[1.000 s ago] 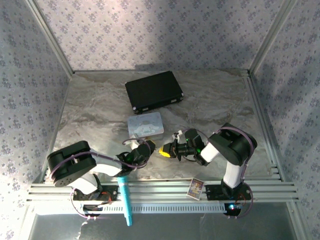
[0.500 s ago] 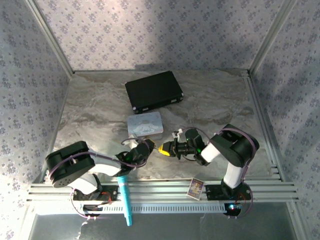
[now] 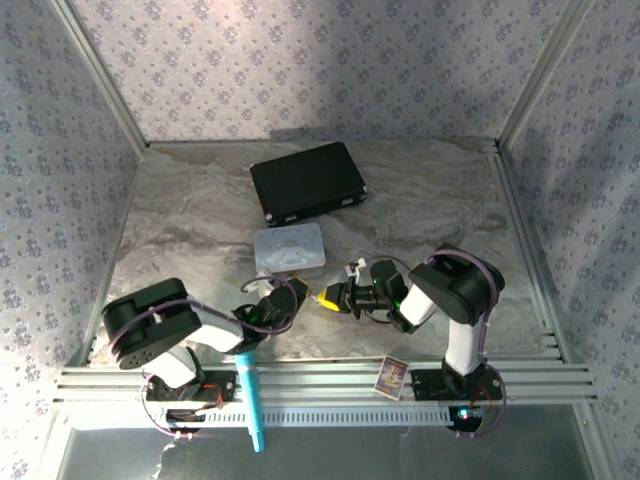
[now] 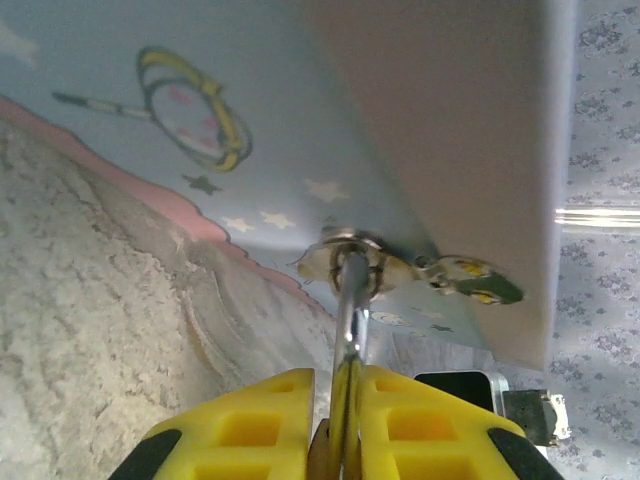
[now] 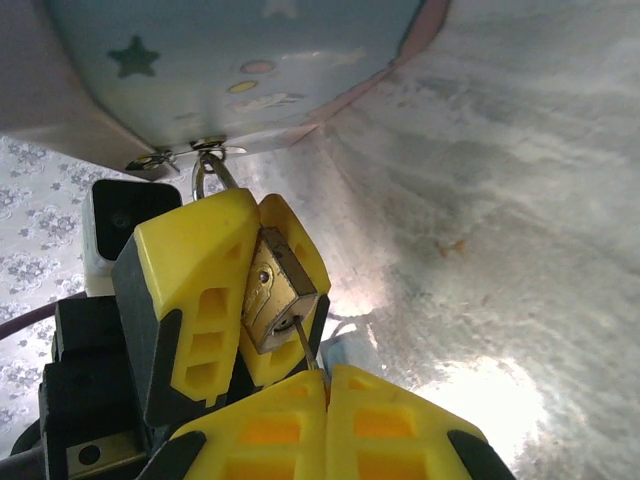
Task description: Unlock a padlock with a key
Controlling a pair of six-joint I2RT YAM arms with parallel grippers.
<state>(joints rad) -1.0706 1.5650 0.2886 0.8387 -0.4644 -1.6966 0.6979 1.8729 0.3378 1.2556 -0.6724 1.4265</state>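
The small brass padlock [image 5: 272, 288] is clamped between the yellow fingers [image 5: 195, 290] of my left gripper [image 4: 338, 376], which is shut on it. Its silvery shackle [image 4: 349, 300] runs up through the metal hasp [image 4: 350, 258] on the pastel tin [image 3: 290, 248]. My right gripper [image 5: 326, 372] is shut on the thin silvery key [image 5: 304, 348], whose tip sits in the keyhole on the padlock's bottom face. In the top view both grippers meet tip to tip just below the tin, the left gripper [image 3: 297, 293] and the right gripper [image 3: 333, 297].
A black case [image 3: 307, 182] lies behind the tin. A small picture card [image 3: 392, 374] and a teal pen-like stick [image 3: 248, 395] lie on the front rail. The marble tabletop [image 3: 430, 210] is walled on three sides by patterned panels.
The right gripper has moved left with the key and closed the gap to the left gripper. The left arm's elbow has shifted slightly right.
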